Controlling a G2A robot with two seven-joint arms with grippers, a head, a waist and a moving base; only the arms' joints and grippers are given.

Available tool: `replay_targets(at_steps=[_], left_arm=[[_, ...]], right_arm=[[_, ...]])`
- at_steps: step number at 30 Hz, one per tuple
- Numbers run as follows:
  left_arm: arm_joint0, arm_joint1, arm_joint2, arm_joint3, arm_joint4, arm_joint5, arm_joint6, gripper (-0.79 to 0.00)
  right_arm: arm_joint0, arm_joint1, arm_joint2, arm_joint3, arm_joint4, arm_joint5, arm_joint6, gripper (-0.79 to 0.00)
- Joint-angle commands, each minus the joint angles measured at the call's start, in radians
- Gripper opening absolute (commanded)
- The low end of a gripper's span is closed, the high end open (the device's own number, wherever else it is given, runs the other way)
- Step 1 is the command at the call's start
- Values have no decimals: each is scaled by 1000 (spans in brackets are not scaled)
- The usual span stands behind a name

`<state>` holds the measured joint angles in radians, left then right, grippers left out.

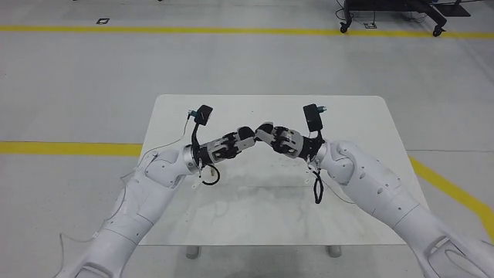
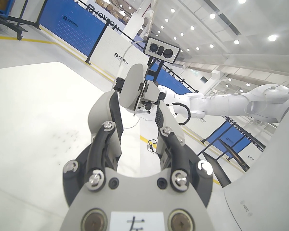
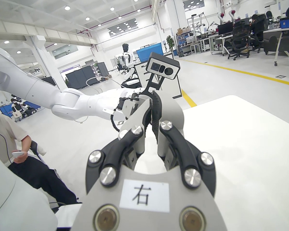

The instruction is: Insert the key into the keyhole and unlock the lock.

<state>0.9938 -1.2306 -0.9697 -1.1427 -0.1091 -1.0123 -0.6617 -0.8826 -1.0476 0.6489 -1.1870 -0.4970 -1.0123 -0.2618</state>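
White table [image 1: 355, 123], left end effector [image 2: 138, 102] partly open, right end effector [image 3: 152, 103] pinched closed, both mid-table, far from edges.

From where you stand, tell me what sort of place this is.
Probably a robotics lab in a factory-style hall: a yellow floor line, desks with monitors, and another humanoid robot standing behind.

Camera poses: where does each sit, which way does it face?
Top view: above the arms, looking down at the table; both arms show, left gripper and right gripper close together.
Left wrist view: behind its open fingers, facing the right arm's wrist camera.
Right wrist view: behind its shut fingers, facing the left arm's wrist camera.
Shared: wrist views face each other; all show the table.
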Motion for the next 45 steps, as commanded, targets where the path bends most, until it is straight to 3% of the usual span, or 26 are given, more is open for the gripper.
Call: replay_targets(at_steps=[1, 3, 18, 21, 22, 23, 28, 36, 40, 45], left_arm=[[0, -3, -4, 1, 14, 0, 3, -699], [0, -6, -6, 5, 33, 0, 6, -785], [5, -11, -18, 9, 139, 0, 98, -785], [8, -8, -21, 5, 155, 0, 115, -785], [8, -6, -22, 4, 157, 0, 120, -785], [9, -5, -22, 3, 161, 0, 124, -785], [12, 5, -28, -6, 186, 0, 142, -785], [-20, 20, -11, 50, 380, 0, 170, -785], [-35, 20, 25, 61, 538, 0, 243, -785], [-53, 21, 86, 65, 659, 0, 339, -785]], right_arm=[[13, 2, -21, 10, 11, 0, -5, -785], [24, 5, -37, 20, 17, 0, -13, -785], [75, 24, -130, 58, 11, 0, -105, -785], [85, 30, -146, 65, 9, 0, -118, -443], [89, 32, -150, 67, 9, 0, -124, -111], [92, 35, -153, 70, 7, 0, -130, 0], [108, 52, -162, 89, -27, 0, -158, 0], [157, 83, -181, 138, -266, 0, -64, 0], [155, 90, -182, 135, -276, 0, -56, -111], [158, 91, -200, 132, -257, 0, -13, -40]])
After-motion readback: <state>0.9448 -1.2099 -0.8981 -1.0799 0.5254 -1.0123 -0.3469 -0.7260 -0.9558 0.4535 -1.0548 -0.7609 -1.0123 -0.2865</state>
